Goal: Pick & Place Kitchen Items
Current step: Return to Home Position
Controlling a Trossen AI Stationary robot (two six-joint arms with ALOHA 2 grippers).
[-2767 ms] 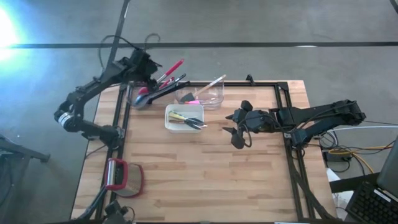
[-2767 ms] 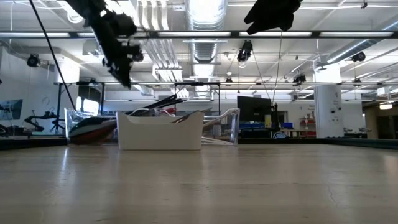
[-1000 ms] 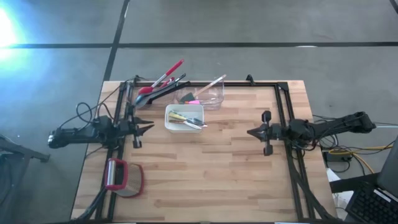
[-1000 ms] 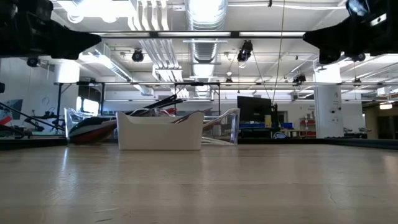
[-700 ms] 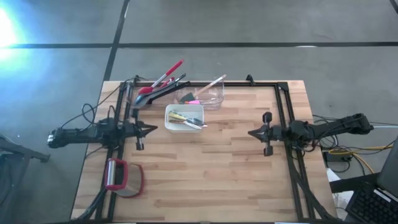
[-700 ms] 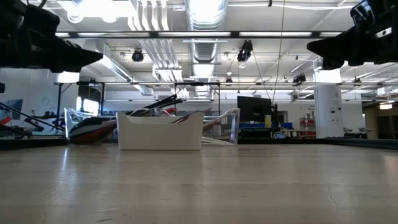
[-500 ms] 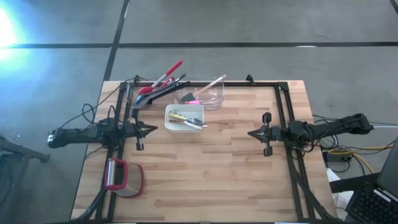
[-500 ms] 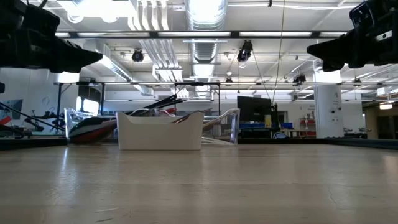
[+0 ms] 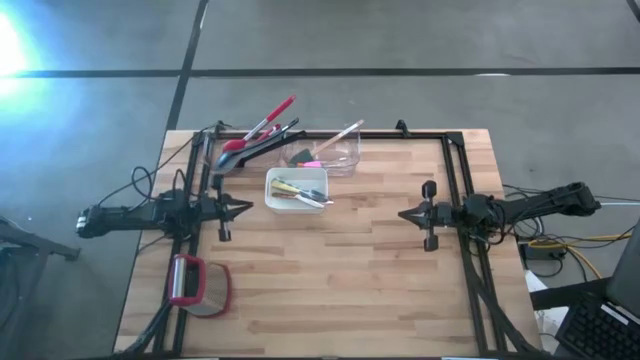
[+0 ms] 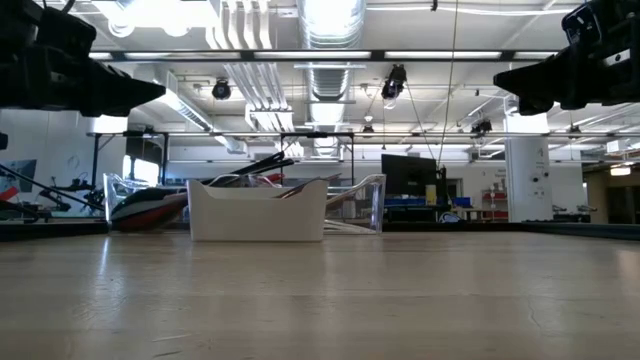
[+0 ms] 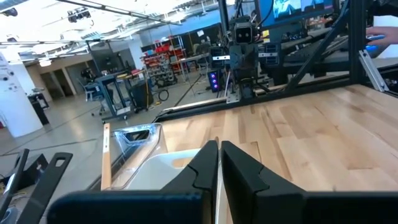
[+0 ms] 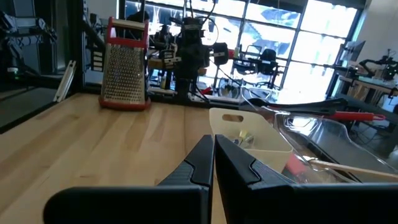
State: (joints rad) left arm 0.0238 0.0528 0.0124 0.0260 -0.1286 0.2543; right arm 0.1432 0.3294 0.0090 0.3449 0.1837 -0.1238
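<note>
While both arms lie low at opposite counter [image 9: 330, 270] edges, the left jaws and right jaws are closed and empty, tips facing each other. Back from the gap between them, the kitchen utensils [image 9: 262, 138] rest in a clear tub [image 9: 212, 160], a white dish [image 9: 271, 192] nearest the left jaws, and a second clear tub [image 9: 350, 155].
</note>
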